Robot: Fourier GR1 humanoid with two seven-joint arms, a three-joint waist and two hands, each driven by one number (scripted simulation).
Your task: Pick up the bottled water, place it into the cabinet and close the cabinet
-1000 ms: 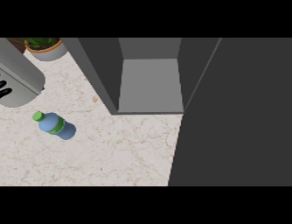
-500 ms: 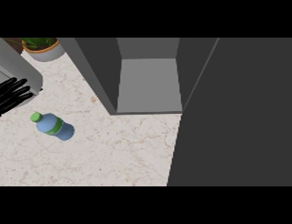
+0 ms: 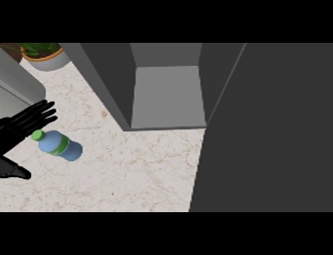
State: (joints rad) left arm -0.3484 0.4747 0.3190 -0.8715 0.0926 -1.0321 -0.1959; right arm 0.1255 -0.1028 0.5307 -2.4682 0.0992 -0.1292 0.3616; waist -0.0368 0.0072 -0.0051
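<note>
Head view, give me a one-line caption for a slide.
Open left hand beside the bottled water on the counter, open cabinet behind.

There is just the one view, from up at the robot's head, tilted steeply down onto the worktop (image 3: 125, 169). It sits close enough that the open cabinet (image 3: 166, 84) fills the upper middle, its door (image 3: 280, 129) takes the whole right side, and a potted plant (image 3: 44, 54) is cut by the far-left corner.

I am seeing soft, even light on the pale counter (image 3: 125, 169). Nothing is glaring. The open cabinet (image 3: 166, 89) is looking dim inside.
</note>
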